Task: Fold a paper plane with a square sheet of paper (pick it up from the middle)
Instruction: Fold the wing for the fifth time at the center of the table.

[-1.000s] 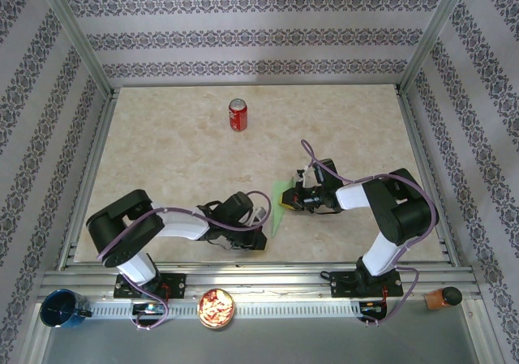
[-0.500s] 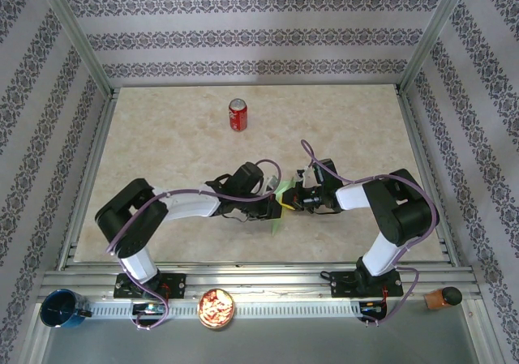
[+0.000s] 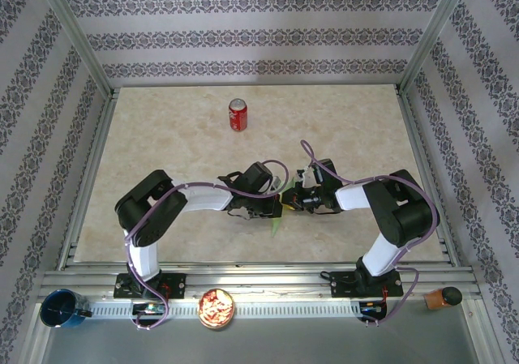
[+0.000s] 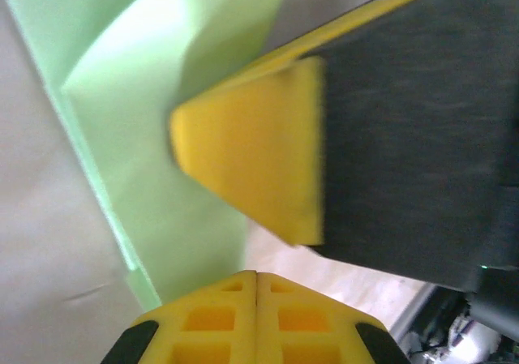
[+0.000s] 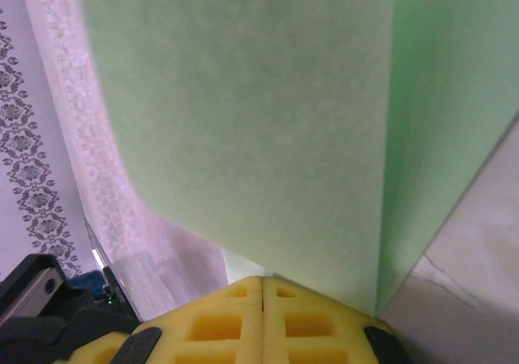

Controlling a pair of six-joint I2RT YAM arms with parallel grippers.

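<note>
Now left gripper (image 3: 278, 207) has swung in beside right gripper (image 3: 287, 200), mid-surface (image 3: 162, 153). Right jaws clenched on folded paper (image 3: 276, 223); left jaws clenched, possibly pinching its edge. Creasing looks underway.

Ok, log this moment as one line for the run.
left gripper: shut, tips beside green paper | right gripper: shut on green paper | both: tips meeting over table

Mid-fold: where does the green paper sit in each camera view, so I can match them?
Top external: green paper, a small sliver just right of centre.
Left wrist: upper left, creased, running down toward the bottom edge.
Right wrist: across the upper middle and right.
Shared landmark: the beige table under it.
</note>
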